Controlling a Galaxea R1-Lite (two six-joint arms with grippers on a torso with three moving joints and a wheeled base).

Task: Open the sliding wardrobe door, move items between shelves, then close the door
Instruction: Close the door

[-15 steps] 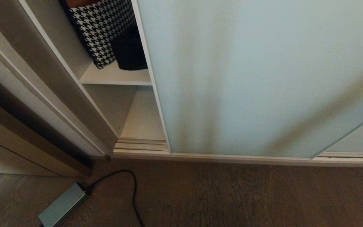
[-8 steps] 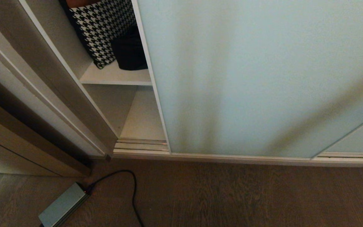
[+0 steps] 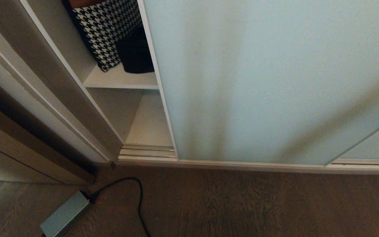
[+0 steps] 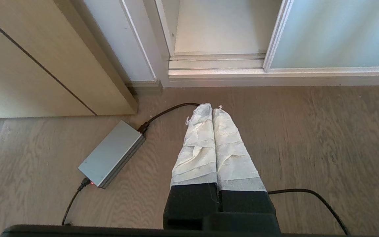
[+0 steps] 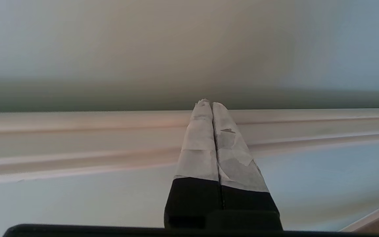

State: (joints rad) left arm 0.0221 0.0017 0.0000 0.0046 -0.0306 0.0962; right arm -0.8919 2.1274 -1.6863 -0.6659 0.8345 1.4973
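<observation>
The sliding wardrobe door (image 3: 268,82), pale blue-green frosted glass in a thin off-white frame, stands partly open with a gap at its left. In the gap, a black fabric bag (image 3: 135,52) sits on a white shelf (image 3: 120,81) beside a houndstooth bag (image 3: 105,29). The white board (image 3: 150,125) below is bare. Neither arm shows in the head view. My left gripper (image 4: 212,107) is shut and empty, held well above the floor and back from the door track (image 4: 215,62). My right gripper (image 5: 210,103) is shut and empty, its tips by the door's off-white frame (image 5: 77,138), over the glass (image 5: 77,204).
A grey power adapter (image 3: 65,214) with a black cable (image 3: 139,197) lies on the wood floor (image 3: 258,204) in front of the gap. A beige panel (image 3: 28,148) and the wardrobe's side wall (image 3: 54,82) close off the left.
</observation>
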